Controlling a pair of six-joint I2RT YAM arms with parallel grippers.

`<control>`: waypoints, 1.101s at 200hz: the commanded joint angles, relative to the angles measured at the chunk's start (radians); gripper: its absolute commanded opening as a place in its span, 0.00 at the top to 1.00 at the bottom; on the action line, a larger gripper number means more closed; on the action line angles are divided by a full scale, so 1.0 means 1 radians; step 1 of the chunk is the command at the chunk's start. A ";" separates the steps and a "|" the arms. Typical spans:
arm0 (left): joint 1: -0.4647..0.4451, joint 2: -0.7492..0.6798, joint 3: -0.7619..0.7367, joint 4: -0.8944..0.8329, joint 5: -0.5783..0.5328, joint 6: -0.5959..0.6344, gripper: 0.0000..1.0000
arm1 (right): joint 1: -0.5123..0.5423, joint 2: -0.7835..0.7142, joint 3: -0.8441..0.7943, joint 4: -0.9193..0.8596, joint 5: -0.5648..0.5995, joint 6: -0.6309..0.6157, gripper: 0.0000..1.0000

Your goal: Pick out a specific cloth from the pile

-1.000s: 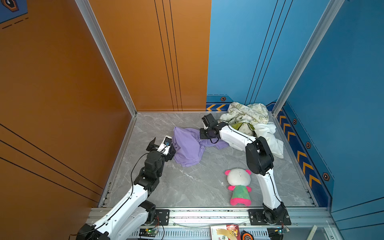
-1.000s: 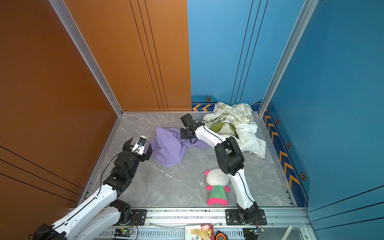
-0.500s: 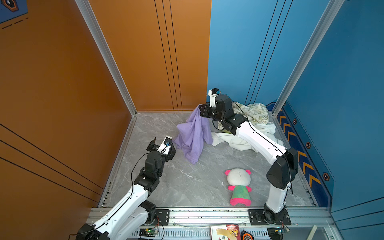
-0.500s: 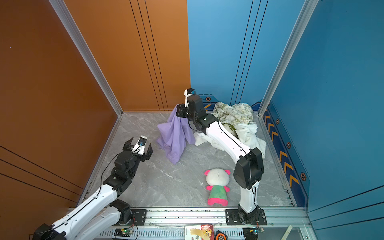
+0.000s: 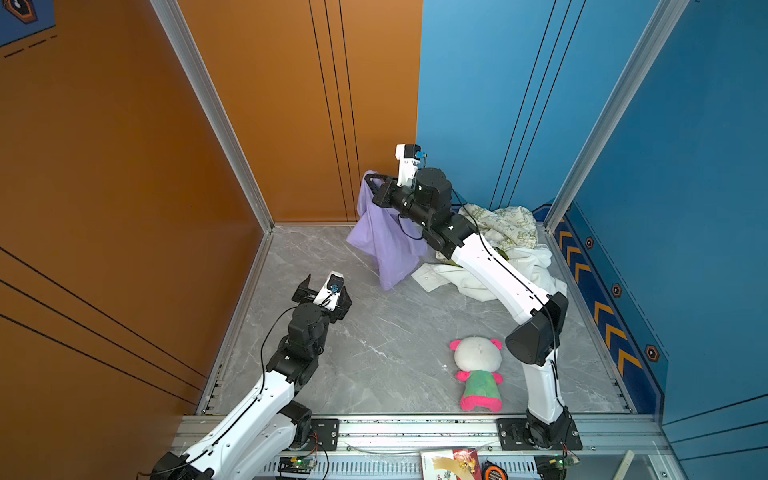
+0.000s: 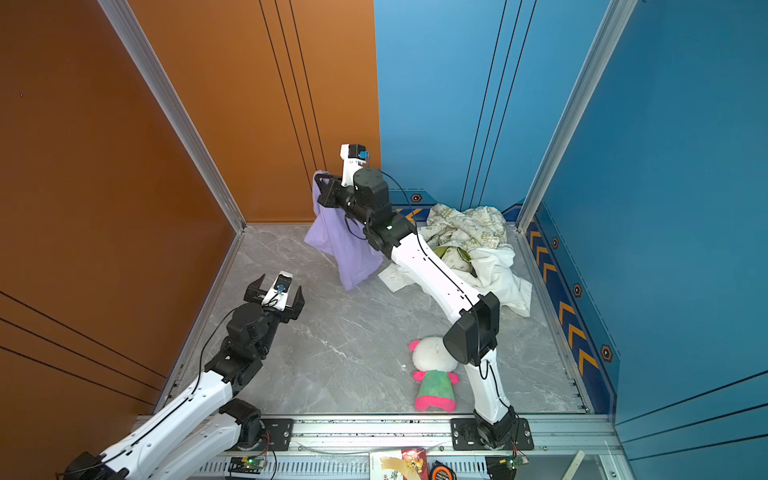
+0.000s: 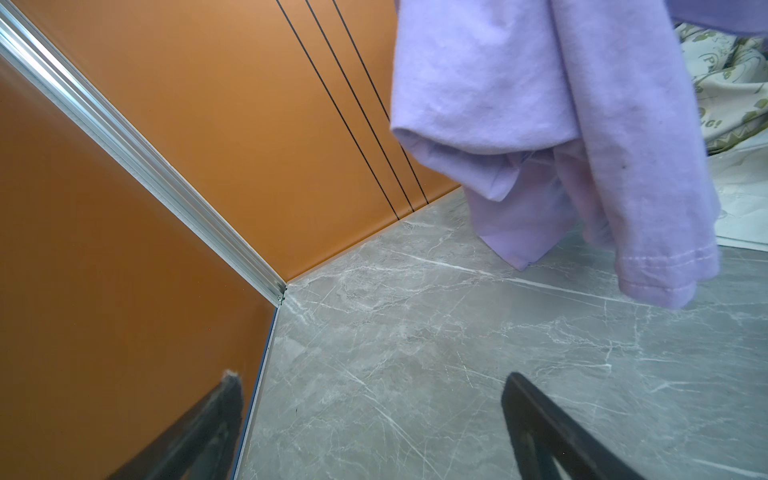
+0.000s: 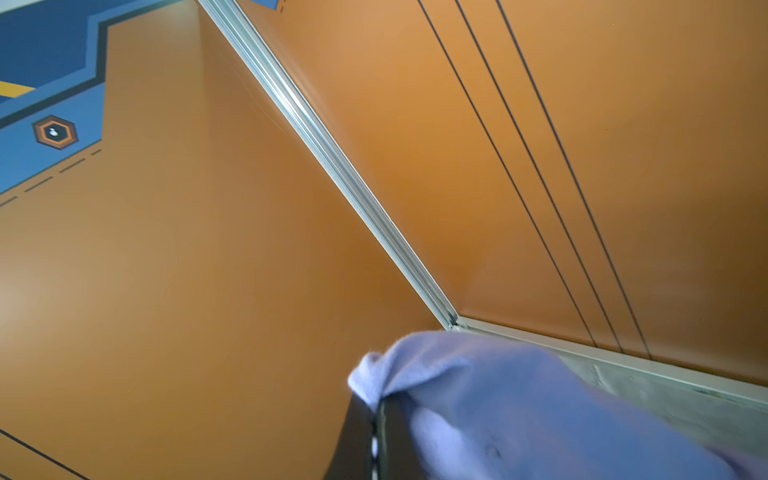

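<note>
Right gripper (image 5: 370, 179): jaws pressed together, pinching the upper edge of the cloth (image 5: 386, 241); it is reaching across the middle and holding high in front of the orange back wall (image 5: 291, 104).
Cloth: a plain lavender piece, hanging in loose folds from the right gripper and clear of the pile (image 5: 507, 228). In the left wrist view its stitched hem (image 7: 665, 266) is dangling just above the grey marbled floor (image 5: 374, 353); whether any corner is touching the floor cannot be told.
Grip detail: in the right wrist view a tuft of cloth (image 8: 415, 357) is bulging over the closed black fingers (image 8: 357, 432).
Pile: cream fabric with green print on top and white fabric spreading below, lying in the far right corner against the blue wall (image 5: 478, 83). The right forearm is passing over its near edge.
Left gripper (image 6: 276, 291): jaws spread wide and holding nothing, hovering low near the left wall and pointing toward the hanging cloth, well apart from it.
Plush toy (image 5: 478, 374): white head, green body and pink feet, lying on the floor beside the right arm's base, well apart from cloth and pile.
</note>
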 commanded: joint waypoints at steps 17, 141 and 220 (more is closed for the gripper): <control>-0.013 -0.016 -0.013 -0.001 -0.025 0.017 0.02 | 0.011 0.125 0.141 0.127 -0.008 0.078 1.00; -0.017 -0.015 -0.013 -0.001 -0.035 0.024 0.02 | 0.056 0.307 0.147 -0.126 -0.131 0.046 1.00; -0.015 -0.036 -0.034 0.046 -0.087 0.022 0.02 | 0.127 0.276 -0.160 -0.230 -0.186 -0.032 0.99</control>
